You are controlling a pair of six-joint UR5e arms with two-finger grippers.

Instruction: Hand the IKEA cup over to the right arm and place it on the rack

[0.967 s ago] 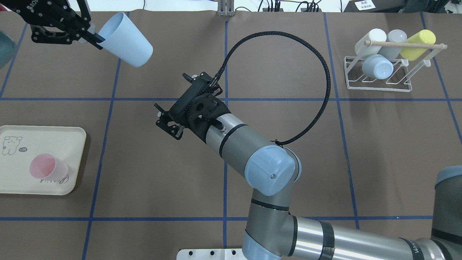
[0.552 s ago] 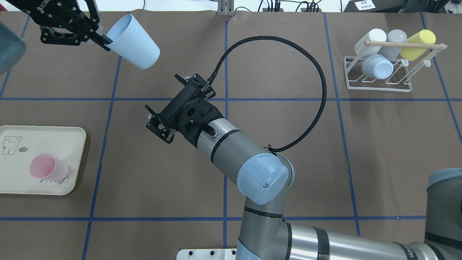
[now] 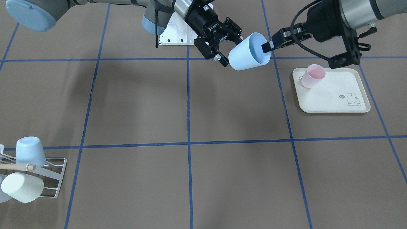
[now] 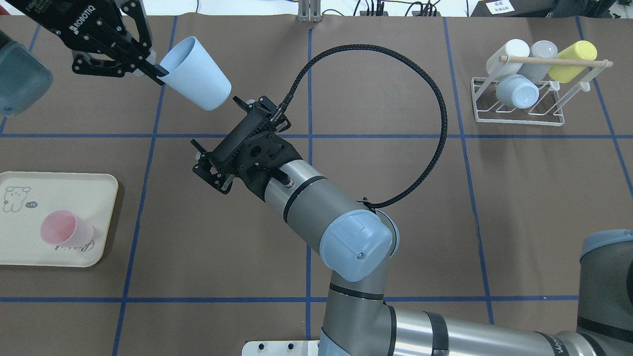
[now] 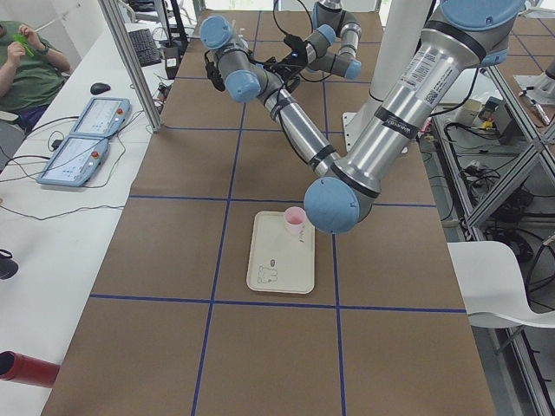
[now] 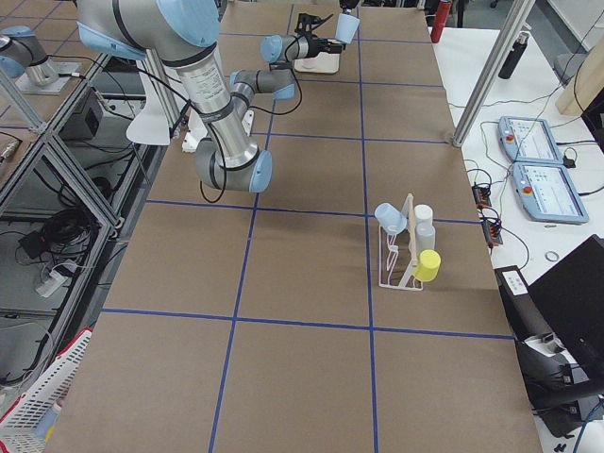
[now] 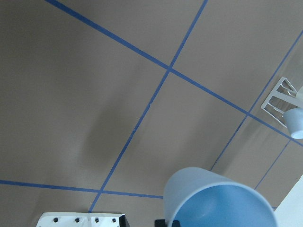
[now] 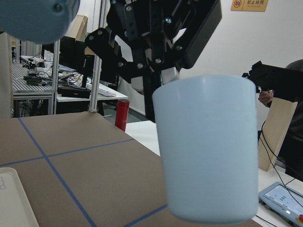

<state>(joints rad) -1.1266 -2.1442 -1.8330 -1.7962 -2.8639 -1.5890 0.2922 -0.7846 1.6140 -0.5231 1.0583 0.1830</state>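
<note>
The IKEA cup (image 4: 198, 74) is light blue and hangs tilted above the table, base pointing at the right arm. My left gripper (image 4: 158, 74) is shut on its rim, one finger inside and one outside; the front view shows this pinch (image 3: 266, 47) on the cup (image 3: 248, 52). My right gripper (image 4: 216, 123) stands open with the cup's base just at its fingertips, not gripped. The right wrist view is partly filled by the cup (image 8: 208, 151). The left wrist view looks into the cup (image 7: 218, 198). The white wire rack (image 4: 519, 111) sits at the far right and holds several cups.
A cream tray (image 4: 94, 198) at the left edge carries a pink cup (image 4: 64, 230). A black cable (image 4: 435, 104) loops from the right wrist over the table's middle. The rack (image 3: 54, 178) is at the front view's lower left.
The left gripper has carried the cup rightward and closer to the right gripper. The right arm has swung left and forward to meet it, still open.
</note>
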